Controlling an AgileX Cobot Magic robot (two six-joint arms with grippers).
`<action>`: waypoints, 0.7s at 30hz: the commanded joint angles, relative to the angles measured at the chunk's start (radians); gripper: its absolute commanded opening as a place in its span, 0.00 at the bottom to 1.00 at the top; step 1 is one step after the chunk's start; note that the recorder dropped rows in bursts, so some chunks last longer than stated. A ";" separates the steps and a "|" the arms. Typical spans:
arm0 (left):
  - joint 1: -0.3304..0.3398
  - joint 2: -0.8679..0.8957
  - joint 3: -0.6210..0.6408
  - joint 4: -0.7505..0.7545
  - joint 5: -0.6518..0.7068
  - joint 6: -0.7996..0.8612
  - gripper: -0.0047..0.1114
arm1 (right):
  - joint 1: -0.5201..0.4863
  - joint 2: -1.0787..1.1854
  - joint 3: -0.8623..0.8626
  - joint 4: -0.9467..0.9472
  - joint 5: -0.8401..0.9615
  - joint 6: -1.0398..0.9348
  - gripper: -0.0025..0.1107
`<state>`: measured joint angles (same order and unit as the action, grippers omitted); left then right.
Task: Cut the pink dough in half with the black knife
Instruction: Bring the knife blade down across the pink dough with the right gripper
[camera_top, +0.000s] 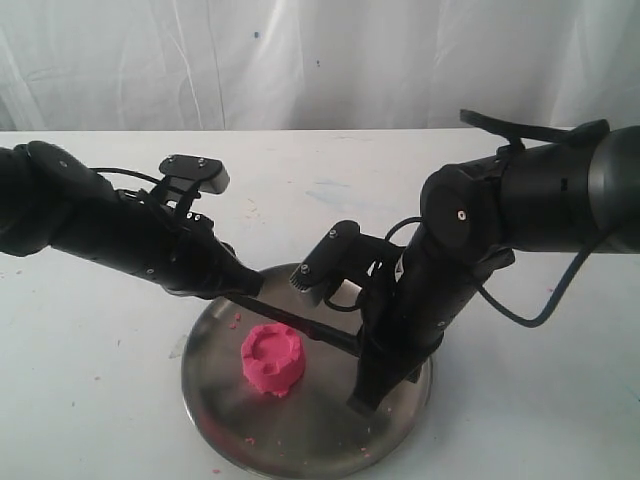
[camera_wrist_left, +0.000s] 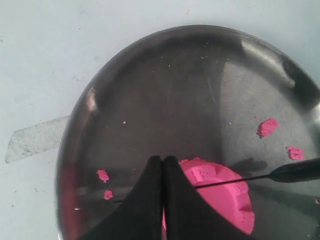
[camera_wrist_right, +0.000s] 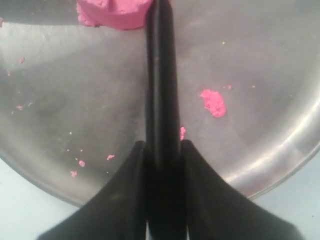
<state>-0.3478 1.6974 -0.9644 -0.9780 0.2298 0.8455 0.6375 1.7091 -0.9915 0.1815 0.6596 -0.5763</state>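
The pink dough (camera_top: 272, 358) is one round lump with a notched rim, sitting on the steel plate (camera_top: 200, 390). My right gripper (camera_top: 368, 352) is shut on the handle of the black knife (camera_top: 305, 327), seen gripped in the right wrist view (camera_wrist_right: 162, 145). The knife (camera_wrist_right: 161, 75) points at the dough (camera_wrist_right: 112, 12). In the left wrist view the thin blade (camera_wrist_left: 295, 172) crosses over the dough (camera_wrist_left: 220, 192) and runs under my left gripper (camera_wrist_left: 163, 158). That gripper (camera_top: 255, 288) is shut, its fingers pressed together, over the blade's tip end. Whether the blade touches the dough is unclear.
Small pink crumbs (camera_wrist_left: 268, 127) lie scattered on the plate (camera_wrist_left: 175, 90), one larger crumb (camera_wrist_right: 213, 102) beside the knife. A pale tape-like patch (camera_wrist_left: 35, 140) lies on the white table beside the plate. A white cloth backdrop (camera_top: 320, 60) hangs behind.
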 joint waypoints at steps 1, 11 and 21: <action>-0.004 -0.033 -0.014 -0.008 0.027 0.004 0.04 | 0.001 -0.002 0.004 0.004 0.000 0.004 0.02; -0.004 -0.041 -0.015 -0.017 0.077 -0.004 0.04 | 0.023 -0.050 0.005 0.014 0.090 0.063 0.02; -0.004 -0.039 -0.013 0.048 0.125 -0.004 0.04 | 0.023 -0.013 0.005 0.034 0.081 0.089 0.02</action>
<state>-0.3478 1.6686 -0.9775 -0.9470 0.3188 0.8453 0.6580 1.6959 -0.9900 0.2064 0.7243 -0.4930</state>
